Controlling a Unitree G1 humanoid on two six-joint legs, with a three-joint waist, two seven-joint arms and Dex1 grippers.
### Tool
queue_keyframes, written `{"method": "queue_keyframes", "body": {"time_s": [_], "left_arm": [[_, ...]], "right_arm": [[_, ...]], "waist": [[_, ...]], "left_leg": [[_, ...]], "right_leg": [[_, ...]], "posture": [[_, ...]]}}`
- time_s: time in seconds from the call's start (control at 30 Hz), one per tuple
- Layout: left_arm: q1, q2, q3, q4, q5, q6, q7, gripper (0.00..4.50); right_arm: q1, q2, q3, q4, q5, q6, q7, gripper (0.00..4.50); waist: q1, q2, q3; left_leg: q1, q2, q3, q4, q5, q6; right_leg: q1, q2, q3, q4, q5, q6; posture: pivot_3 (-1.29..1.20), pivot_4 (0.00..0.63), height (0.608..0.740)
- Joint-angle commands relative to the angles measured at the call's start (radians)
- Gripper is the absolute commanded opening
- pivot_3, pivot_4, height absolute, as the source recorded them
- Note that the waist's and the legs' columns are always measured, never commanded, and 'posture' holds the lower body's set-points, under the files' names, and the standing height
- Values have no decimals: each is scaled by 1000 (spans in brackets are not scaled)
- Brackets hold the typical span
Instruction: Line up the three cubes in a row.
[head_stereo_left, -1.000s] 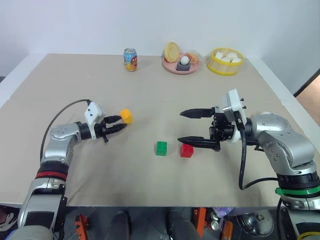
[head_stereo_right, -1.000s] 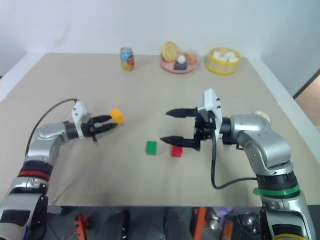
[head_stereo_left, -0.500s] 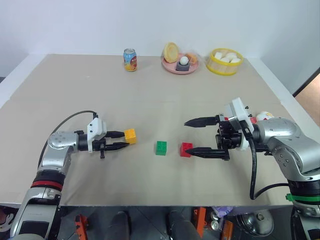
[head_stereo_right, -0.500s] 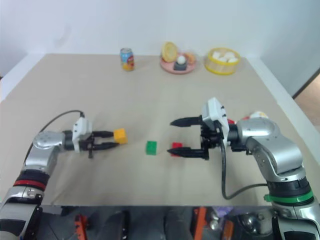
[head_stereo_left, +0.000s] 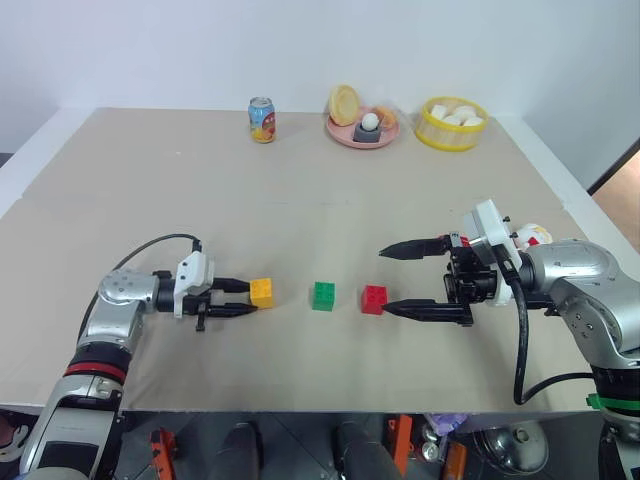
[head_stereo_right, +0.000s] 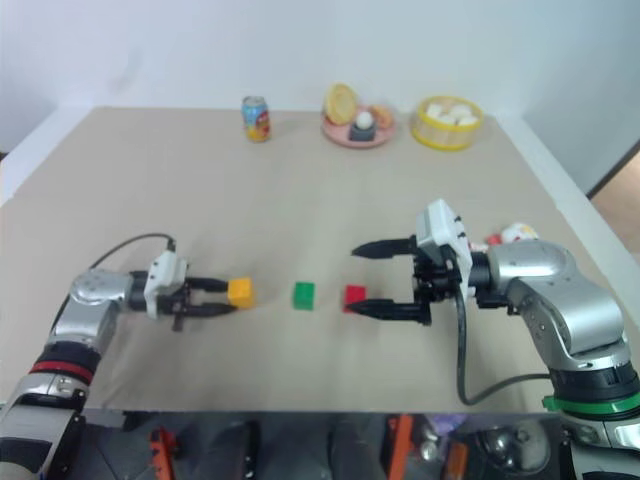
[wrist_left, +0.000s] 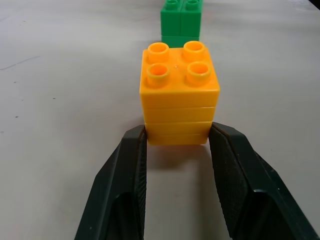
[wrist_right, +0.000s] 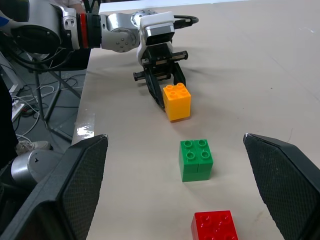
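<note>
The left hand (head_stereo_left: 240, 298) was closed on the yellow-orange cube (head_stereo_left: 262, 292), its 2 black fingers (wrist_left: 131, 165) pressing the lower part of the cube from both sides. The cube looked to be resting on the surface (head_stereo_left: 300, 200), near the front edge and left of the middle. The green cube (head_stereo_left: 322, 296) sat near it towards the right edge, and the red cube (head_stereo_left: 374, 299) sat beyond the green one, with similar gaps between the 3. In the left wrist view the green cube (wrist_left: 181, 19) was straight ahead of the yellow-orange one, so the 3 cubes looked already in 1 row along the front edge.

The right hand (head_stereo_left: 412, 280) was wide open and held nothing. It hung well above the level of the red cube, on the side of the right edge, with the lower finger only seeming near the cube; it did not touch it.

The step in hand seemed to be the release of the yellow-orange cube. To do it well, I think the left hand should open slowly and evenly, so that no finger drags the cube out of the line, and then draw straight back towards the left edge. The right hand should stay clear of the red cube.
</note>
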Motion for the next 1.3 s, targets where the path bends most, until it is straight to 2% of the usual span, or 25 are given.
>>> {"method": "queue_keyframes", "body": {"time_s": [0.03, 0.37, 0.7, 1.2, 1.27, 1.3], "left_arm": [[-42, 3, 0, 80, 22, -59, -12, 1283], [-144, -43, -8, 228, 55, -119, -21, 1283], [-165, -71, -25, 238, 62, -119, -80, 1283], [-174, -69, -34, 293, 100, -153, -55, 1283], [-177, -69, -43, 296, 109, -126, -50, 2312], [-180, -69, -44, 291, 106, -99, -56, 2585]], "right_arm": [[-7, -1, -26, -25, 10, -8, -9, 4500], [-6, 2, -24, -30, 10, -11, -20, 4500], [-2, 3, -24, -36, 10, -12, -27, 4500], [-4, 5, -22, -38, 11, -7, -35, 4500], [-6, 5, -20, -36, 10, -8, -35, 4500], [-6, 5, -20, -36, 9, -8, -35, 4500]], "waist": [[0, 0, 0], [2, 0, 0], [1, 0, 0], [1, 0, 0], [1, 0, 0], [1, 0, 0]], "left_leg": [[0, 0, 0, 0, 0, 0], [0, 0, 0, 2, 0, 0], [0, 0, 0, 0, 0, 0], [0, 0, 0, 1, 0, 0], [1, 0, 0, 1, 0, 0], [1, 0, 0, 1, 0, 0]], "right_leg": [[0, 0, 0, 0, 0, 0], [1, 0, 0, 0, 1, 0], [1, 0, 0, 0, 0, 1], [1, 0, 0, 0, 0, 1], [2, 0, 0, 0, 0, 1], [2, 0, 0, 0, 0, 1]], "posture": [[0, 150, 740], [0, 150, 740], [0, 150, 740], [0, 150, 740], [0, 150, 740], [0, 150, 740]]}}
